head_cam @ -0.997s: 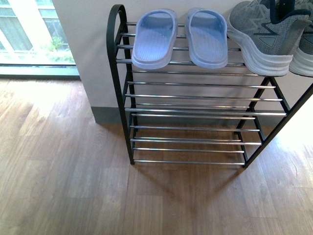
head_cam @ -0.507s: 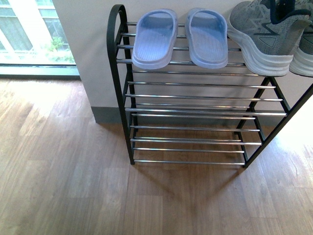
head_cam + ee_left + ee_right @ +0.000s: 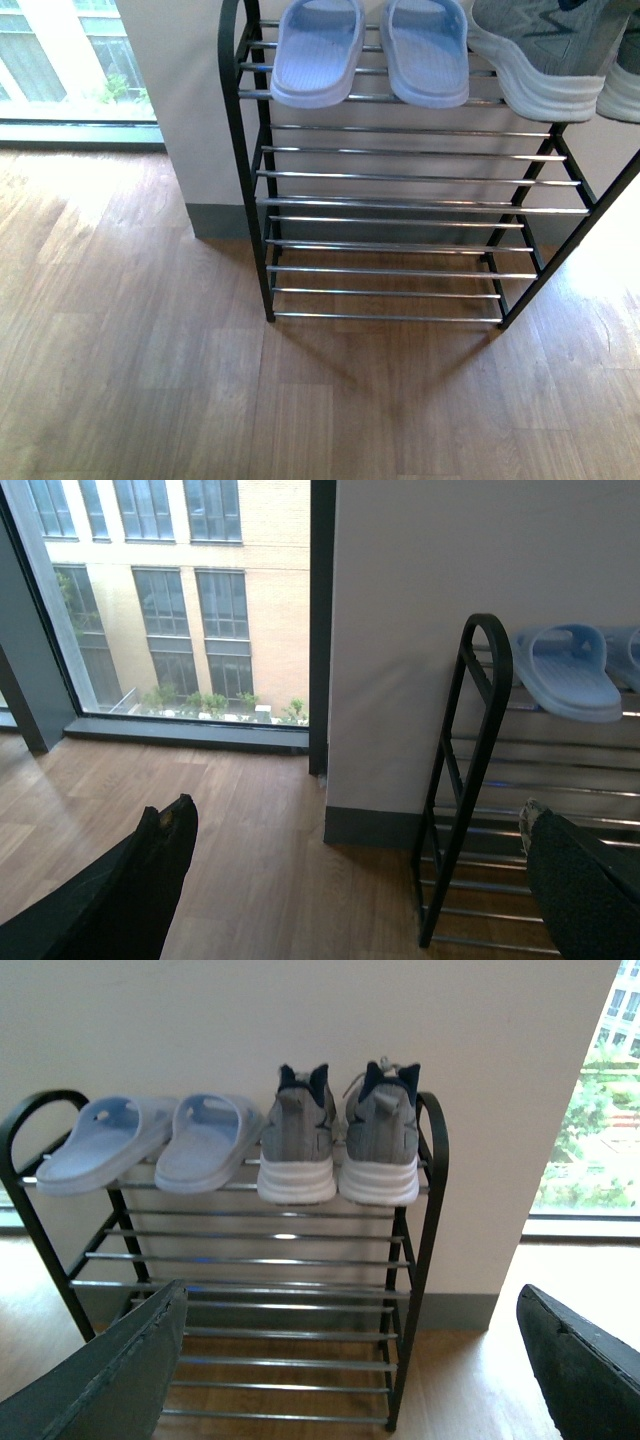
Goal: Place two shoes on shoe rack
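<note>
Both grey knit lace-up sneakers with white soles [image 3: 338, 1140] sit side by side on the top tier of the black metal-framed shoe rack with chrome bars [image 3: 290, 1285], at its right end, heels out, just beside two light blue slides [image 3: 150, 1142]. Task looks done. Left end effector [image 3: 360, 880] and right end effector [image 3: 350, 1380] both spread wide, grasping nothing

- You're facing a plain off-white wall [image 3: 180, 100] with a dark grey skirting board [image 3: 215, 222] along its foot
- Under you runs a wood-plank floor [image 3: 130, 340] in warm brown, carrying soft pale glare
- To your left, a floor-level window [image 3: 60, 60] lets in daylight; through it you see a brick building [image 3: 200, 570] and greenery
- Another bright window [image 3: 585, 1110] sits to the right
</note>
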Motion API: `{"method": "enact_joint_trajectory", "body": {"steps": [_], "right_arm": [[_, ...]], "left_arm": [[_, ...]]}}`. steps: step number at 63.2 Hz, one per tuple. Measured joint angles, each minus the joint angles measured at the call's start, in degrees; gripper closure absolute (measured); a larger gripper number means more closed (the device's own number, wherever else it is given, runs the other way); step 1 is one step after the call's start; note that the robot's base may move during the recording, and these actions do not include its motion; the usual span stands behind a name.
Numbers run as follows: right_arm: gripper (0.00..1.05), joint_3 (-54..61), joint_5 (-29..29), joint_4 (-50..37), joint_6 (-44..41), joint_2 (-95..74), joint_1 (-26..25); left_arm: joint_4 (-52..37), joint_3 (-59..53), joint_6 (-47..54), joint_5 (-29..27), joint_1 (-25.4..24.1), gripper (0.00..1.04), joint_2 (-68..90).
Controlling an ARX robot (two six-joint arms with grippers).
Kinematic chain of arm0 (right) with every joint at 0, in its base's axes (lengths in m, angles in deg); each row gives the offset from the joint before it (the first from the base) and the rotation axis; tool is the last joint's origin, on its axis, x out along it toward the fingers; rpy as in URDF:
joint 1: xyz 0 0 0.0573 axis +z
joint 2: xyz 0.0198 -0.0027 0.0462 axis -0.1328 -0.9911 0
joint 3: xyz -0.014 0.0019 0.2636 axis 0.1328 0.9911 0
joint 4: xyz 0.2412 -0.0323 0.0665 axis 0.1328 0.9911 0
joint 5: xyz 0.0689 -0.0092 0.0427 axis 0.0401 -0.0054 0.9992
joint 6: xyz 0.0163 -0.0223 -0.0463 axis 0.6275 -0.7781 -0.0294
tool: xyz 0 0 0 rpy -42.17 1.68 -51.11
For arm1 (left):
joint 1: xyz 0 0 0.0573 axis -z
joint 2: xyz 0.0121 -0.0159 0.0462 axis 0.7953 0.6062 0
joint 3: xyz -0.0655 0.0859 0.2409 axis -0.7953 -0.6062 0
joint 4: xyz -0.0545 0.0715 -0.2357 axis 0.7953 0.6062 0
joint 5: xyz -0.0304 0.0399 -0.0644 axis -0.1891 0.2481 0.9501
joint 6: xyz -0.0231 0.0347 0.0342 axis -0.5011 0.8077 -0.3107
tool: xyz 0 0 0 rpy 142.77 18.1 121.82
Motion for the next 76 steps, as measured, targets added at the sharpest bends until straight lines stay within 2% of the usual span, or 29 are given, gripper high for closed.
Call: {"method": "enact_joint_trajectory", "body": {"steps": [76], "right_arm": [[0.09, 0.0, 0.02, 0.07, 0.02, 0.02, 0.0]], "left_arm": [[0.0, 0.0, -0.02, 0.02, 0.02, 0.09, -0.02]]}}
